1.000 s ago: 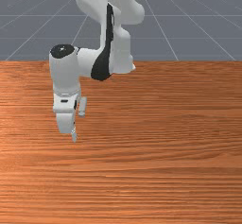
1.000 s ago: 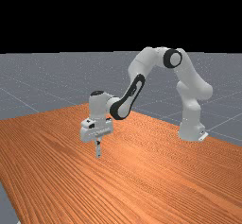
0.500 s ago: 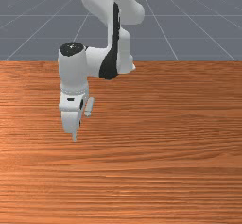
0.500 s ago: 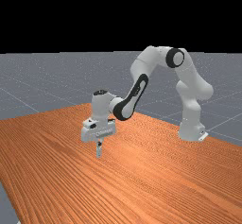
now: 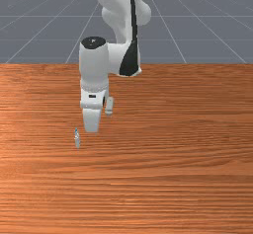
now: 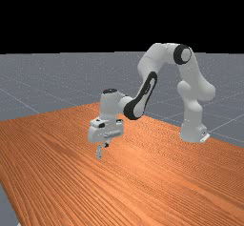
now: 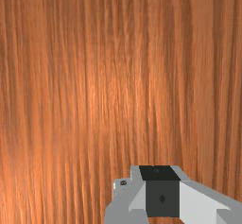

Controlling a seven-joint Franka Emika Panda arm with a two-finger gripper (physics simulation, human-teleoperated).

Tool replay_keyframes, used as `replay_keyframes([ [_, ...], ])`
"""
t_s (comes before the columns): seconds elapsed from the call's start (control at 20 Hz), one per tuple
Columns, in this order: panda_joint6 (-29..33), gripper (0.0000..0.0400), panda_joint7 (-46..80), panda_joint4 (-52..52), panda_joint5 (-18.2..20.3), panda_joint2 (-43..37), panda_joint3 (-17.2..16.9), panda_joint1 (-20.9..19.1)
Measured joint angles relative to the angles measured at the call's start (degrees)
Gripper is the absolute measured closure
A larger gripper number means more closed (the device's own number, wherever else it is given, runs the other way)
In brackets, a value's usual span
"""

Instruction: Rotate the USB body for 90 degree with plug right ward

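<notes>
The USB body [image 5: 77, 138] is seen standing on end on the table [image 5: 173, 178], its long side upright in both the front and far views. It is gripped by nothing; its weight is apparently borne by its lower end. Which end carries the plug cannot be told, so whether the asked-for turn is met cannot be confirmed.

The tool [image 6: 106, 145] is held apart from it, just beside it toward the far view's right and somewhat higher. Its two fingers [image 7: 163, 206] are drawn together, with nothing pinched between them. Such a gap is probably kept so that the slim body is not knocked over; the arm [image 6: 148, 87] is bent above with its wrist pointed down, which suits either a fresh approach or a clear stand-off.

If the pose is judged right, the body is best left alone. Otherwise the fingers must be parted and centred over it, since a sideways brush could easily topple it.
</notes>
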Motion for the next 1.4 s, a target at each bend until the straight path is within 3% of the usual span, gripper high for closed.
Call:
replay_keyframes([
  [0.2, -5.9, 0.0400, 0.0, 0.2, -0.3, -6.5, -0.3, 0.3],
  [0.25, -9.8, 0.0400, 1.8, 2.8, -3.2, -5.8, -1.8, 1.5],
  [0.35, -9.5, 0.0400, 1.0, 3.9, -5.2, -5.0, -3.3, 0.9],
  [0.4, -9.7, 0.0400, -1.1, 4.7, -4.2, -4.5, -3.2, -0.5],
  [0.45, -10.7, 0.0400, -8.2, 6.0, -0.5, -3.9, -1.1, -3.8],
  [0.8, -14.3, 0.0400, -12.0, 12.5, 0.2, 0.4, -2.6, -8.3],
  [1.4, -6.7, 0.0400, -11.6, 14.3, 0.6, 11.6, -2.3, -8.6],
])
